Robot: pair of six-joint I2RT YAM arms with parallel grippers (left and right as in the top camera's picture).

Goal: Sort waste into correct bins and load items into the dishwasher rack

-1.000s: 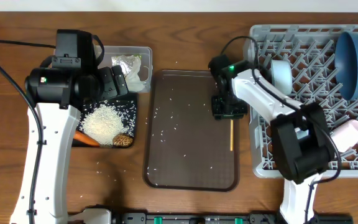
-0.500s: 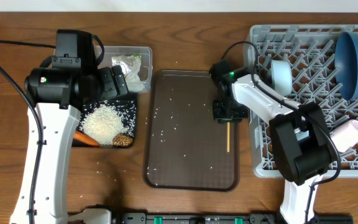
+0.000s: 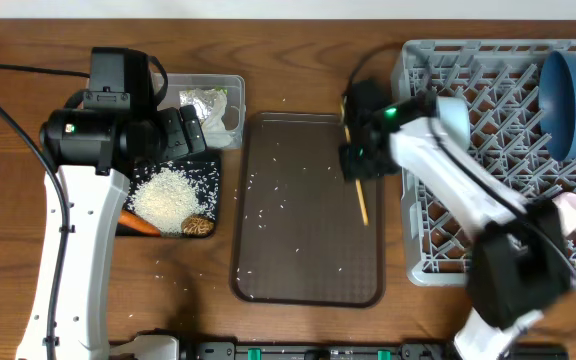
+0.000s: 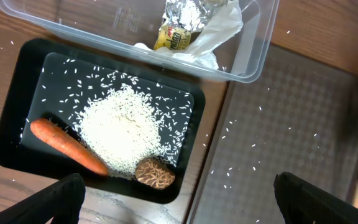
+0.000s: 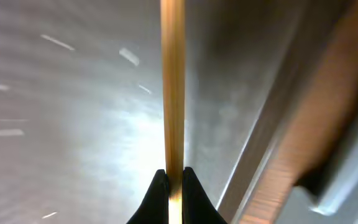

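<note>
— Chopstick (image 3: 361, 203): where do we see it?
— We see it over the right side of the brown serving tray (image 3: 298, 250). It slants, with its middle in the right gripper (image 3: 360, 165), near the left wall of the grey rack (image 3: 423, 258). In the wrist view one wooden stick runs straight away from the fingertips (image 5: 159, 193). We cannot tell whether a second one lies behind it.
— And the grip?
— Our right jaws are pressed together on the stick, pinching it between the two dark tips. We cannot tell whether its far end touches the tray.
— What about our left side?
— The left gripper (image 3: 181, 132) is spread wide and holds nothing. It hangs above the black tray (image 4: 36, 74), with its fingers (image 4: 55, 202) at the lower corners of the wrist view.
— What lies in that tray?
— We see a heap of rice (image 4: 126, 127) in the middle, with a carrot (image 4: 67, 146) and a brown lump (image 4: 154, 173) against its near edge. Loose grains dot the serving tray and the table (image 3: 8, 230).
— And the clear tub (image 4: 73, 15)?
— It sits just beside the black tray and holds the wrapper (image 4: 179, 28) and the napkin (image 4: 216, 37).
— And in the rack?
— We see the blue dish (image 3: 568, 90) on edge in the far right corner. The pink cup (image 3: 568, 203) is near the right rim, partly hidden by our blurred arm.
</note>
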